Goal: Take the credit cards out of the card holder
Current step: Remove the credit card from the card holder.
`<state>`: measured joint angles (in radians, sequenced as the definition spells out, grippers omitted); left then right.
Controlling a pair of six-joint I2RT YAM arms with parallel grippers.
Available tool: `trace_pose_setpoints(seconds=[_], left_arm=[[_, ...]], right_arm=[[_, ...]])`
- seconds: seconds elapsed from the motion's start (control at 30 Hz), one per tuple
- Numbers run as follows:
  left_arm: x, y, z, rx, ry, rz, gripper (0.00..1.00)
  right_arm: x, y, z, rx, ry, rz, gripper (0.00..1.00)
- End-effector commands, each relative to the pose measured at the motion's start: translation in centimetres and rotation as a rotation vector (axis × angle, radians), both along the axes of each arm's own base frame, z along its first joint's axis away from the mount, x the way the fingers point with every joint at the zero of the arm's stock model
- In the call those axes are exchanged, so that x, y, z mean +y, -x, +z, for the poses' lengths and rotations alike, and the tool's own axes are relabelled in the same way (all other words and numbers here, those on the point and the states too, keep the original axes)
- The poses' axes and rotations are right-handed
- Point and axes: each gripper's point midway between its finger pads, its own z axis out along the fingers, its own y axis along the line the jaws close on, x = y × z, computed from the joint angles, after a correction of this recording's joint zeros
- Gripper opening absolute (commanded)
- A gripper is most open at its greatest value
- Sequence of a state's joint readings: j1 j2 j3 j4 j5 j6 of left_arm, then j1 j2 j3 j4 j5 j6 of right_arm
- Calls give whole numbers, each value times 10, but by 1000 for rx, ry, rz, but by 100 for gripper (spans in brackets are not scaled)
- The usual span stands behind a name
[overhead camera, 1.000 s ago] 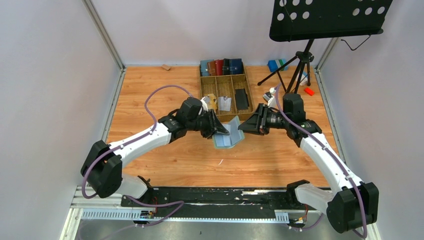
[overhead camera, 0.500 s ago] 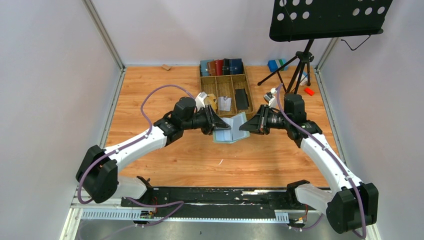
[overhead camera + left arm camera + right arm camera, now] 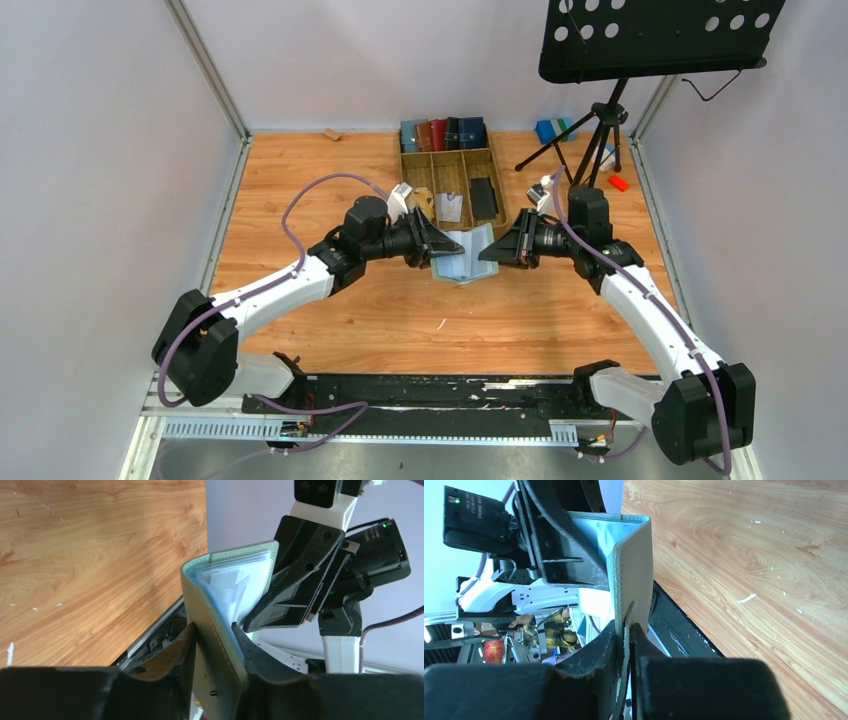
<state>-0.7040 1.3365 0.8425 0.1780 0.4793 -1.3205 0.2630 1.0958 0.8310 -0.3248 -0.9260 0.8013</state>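
Right gripper [image 3: 487,252] was pinched tight on the thin edge of one flap of the card holder [image 3: 463,258]; in its wrist view the fingers [image 3: 594,655] met on the leather with almost no gap. A second before, it had stood more open and just short of that flap, so the grip was new. Left gripper [image 3: 437,252] was clamped across the other flap near the spine, one finger on each face [image 3: 170,655], much as it had been. The card holder, which had sat lower a second earlier, now hung clear of the table [image 3: 330,190] between the two grippers, spread into a partly open V with its mouth tilted up. The left gripper had risen almost straight up. Pale clear sleeves [image 3: 230,585] fanned out inside the fold. I could not make out any dark credit cards in them from either wrist view. Wooden tray [image 3: 402,185] stood just behind the grippers. Judgement: with both flaps held, the holder looked ready to be opened wider, but neither gripper was free to draw a card, so one would have to let go first.
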Motion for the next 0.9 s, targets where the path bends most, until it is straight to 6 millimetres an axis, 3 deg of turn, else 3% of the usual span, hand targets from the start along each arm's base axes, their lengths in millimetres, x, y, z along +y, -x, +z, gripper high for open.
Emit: trace_pose_setpoints(seconds=[0.0, 0.07, 0.13, 0.2, 0.3, 0.4, 0.53, 0.77, 0.87], left_arm=[[-10, 2, 57, -126, 111, -42, 46], [5, -4, 34, -108, -58, 18, 64], [33, -12, 7, -92, -286, 108, 78], [46, -9, -2, -87, -382, 112, 87], [40, -5, -4, -74, -359, 89, 97], [22, -2, -7, -58, -266, 58, 99], [-3, 0, 10, -112, -149, 21, 100], [-25, -2, 14, -118, -47, -30, 99], [-28, -2, 15, -126, -52, -35, 99]], right_arm=[[5, 6, 3, -9, 15, 45, 0], [0, 2, 1, -21, 75, 15, 0], [-10, -6, 2, -56, 167, -32, 0], [-22, -11, 0, -90, 269, -74, 0], [-31, -17, 4, -138, 337, -107, 0], [-31, -20, 5, -160, 374, -117, 0], [-32, -22, 4, -174, 479, -117, 0], [-26, -24, -2, -189, 578, -106, 0], [-32, -26, -16, -151, 635, -124, 0]])
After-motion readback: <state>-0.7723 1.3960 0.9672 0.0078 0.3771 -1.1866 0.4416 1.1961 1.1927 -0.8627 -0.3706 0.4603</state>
